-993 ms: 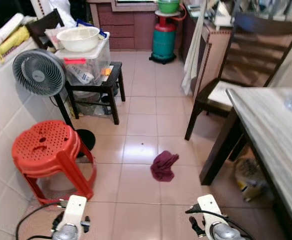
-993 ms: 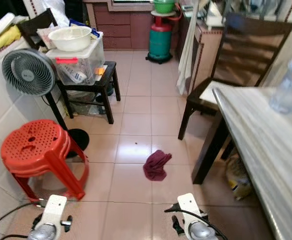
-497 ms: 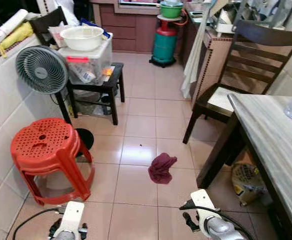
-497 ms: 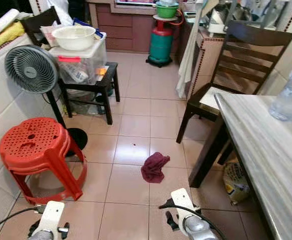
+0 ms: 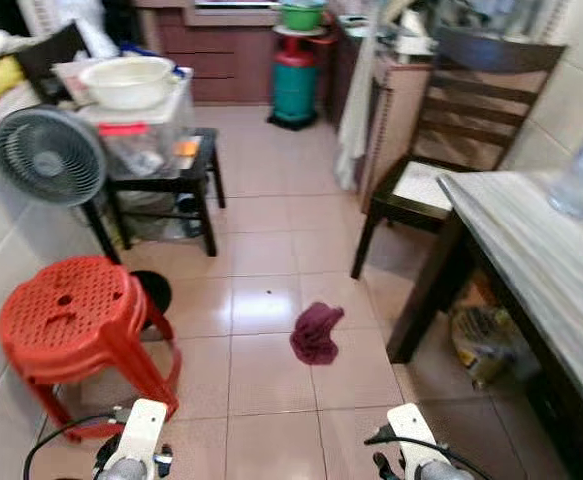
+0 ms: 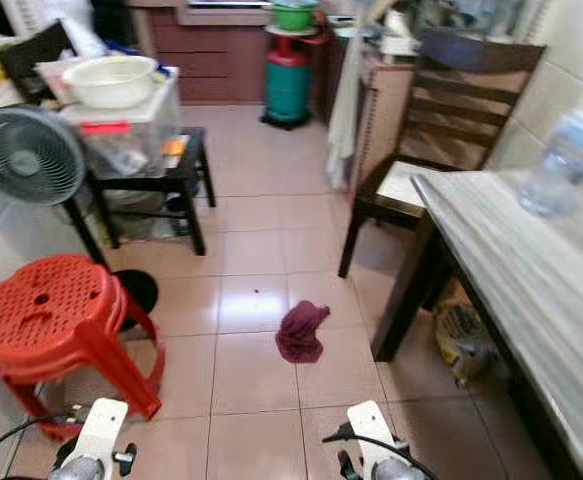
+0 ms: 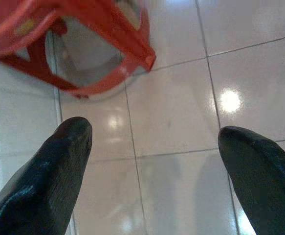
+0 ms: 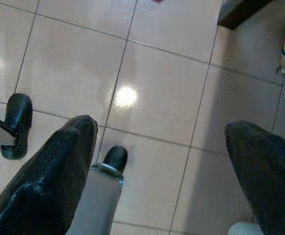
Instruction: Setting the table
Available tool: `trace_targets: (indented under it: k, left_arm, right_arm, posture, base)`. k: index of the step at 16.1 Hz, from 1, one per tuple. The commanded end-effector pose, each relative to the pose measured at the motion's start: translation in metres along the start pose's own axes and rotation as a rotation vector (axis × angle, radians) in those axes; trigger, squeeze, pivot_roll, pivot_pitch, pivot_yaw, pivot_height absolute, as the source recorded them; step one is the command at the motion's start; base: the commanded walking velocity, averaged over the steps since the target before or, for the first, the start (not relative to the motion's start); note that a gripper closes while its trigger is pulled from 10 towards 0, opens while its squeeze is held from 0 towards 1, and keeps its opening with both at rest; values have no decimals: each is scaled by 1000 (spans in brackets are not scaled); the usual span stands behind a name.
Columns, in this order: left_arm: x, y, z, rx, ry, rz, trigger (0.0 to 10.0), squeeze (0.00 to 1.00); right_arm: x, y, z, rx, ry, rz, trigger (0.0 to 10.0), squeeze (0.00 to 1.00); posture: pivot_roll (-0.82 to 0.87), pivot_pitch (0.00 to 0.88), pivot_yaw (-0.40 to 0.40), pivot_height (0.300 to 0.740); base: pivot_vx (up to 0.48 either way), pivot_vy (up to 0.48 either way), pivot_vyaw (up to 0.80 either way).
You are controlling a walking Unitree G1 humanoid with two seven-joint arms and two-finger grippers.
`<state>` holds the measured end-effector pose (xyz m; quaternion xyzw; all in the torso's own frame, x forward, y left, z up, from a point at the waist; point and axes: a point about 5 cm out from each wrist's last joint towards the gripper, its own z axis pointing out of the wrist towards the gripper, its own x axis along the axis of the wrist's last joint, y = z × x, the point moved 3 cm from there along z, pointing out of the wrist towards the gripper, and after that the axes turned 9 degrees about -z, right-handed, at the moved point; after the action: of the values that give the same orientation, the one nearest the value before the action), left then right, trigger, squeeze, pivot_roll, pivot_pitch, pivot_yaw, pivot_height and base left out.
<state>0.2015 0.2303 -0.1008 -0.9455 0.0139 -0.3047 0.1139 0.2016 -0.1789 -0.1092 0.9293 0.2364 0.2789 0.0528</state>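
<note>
A marble-topped dining table [image 5: 531,260] runs along the right side, with a clear plastic bottle [image 6: 563,150] standing on it. A dark wooden chair [image 5: 461,110] is at the table's far end. Across the room a cream bowl [image 5: 126,80] rests on a clear plastic box [image 5: 141,135] on a low black side table. Both arms hang low over the tiled floor. My left gripper [image 7: 154,132] is open beside the red stool's leg [image 7: 132,58], holding nothing. My right gripper [image 8: 161,126] is open above bare tiles, near the table's leg [image 8: 240,10].
A red plastic stool [image 5: 71,320] and a standing fan [image 5: 49,155] are at the left wall. A maroon cloth [image 5: 316,332] lies on the floor mid-room. A bag [image 5: 481,340] sits under the table. A green gas cylinder [image 5: 296,85] stands at the back.
The whole picture has shifted and blurred slightly, so the camera has moved. Both arms still hang low with their fingers apart; nothing in the room has moved.
</note>
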Motion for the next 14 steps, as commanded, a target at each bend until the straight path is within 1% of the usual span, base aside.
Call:
trace_targets:
  k: [1,5,8,12,14]
  left_arm:
    - [-2,0,0,-7,-9,14,10000,0]
    - [1,1,0,-9,-4,24,10000,0]
    - [2,0,0,-5,-2,23,10000,0]
    - [0,-1,0,-1,-9,26,10000,0]
    - [0,-1,0,-4,-5,25,10000,0]
  right_arm:
    - [1,1,0,-5,1,14,10000,0]
    - [6,-4,1,9,19,43,10000,0]
    - [8,-5,1,9,30,38,10000,0]
    - [12,-6,2,10,41,47,10000,0]
    - [16,-5,2,10,53,49,10000,0]
  posture:
    - [-94,0,3,740]
    - [-91,0,10,740]
    - [-90,0,19,740]
    - [-88,0,33,740]
    - [-90,0,35,740]
  base:
    - [0,341,0]
    - [0,343,0]
    - [0,349,0]
    - [0,353,770]
    - [0,480,784]
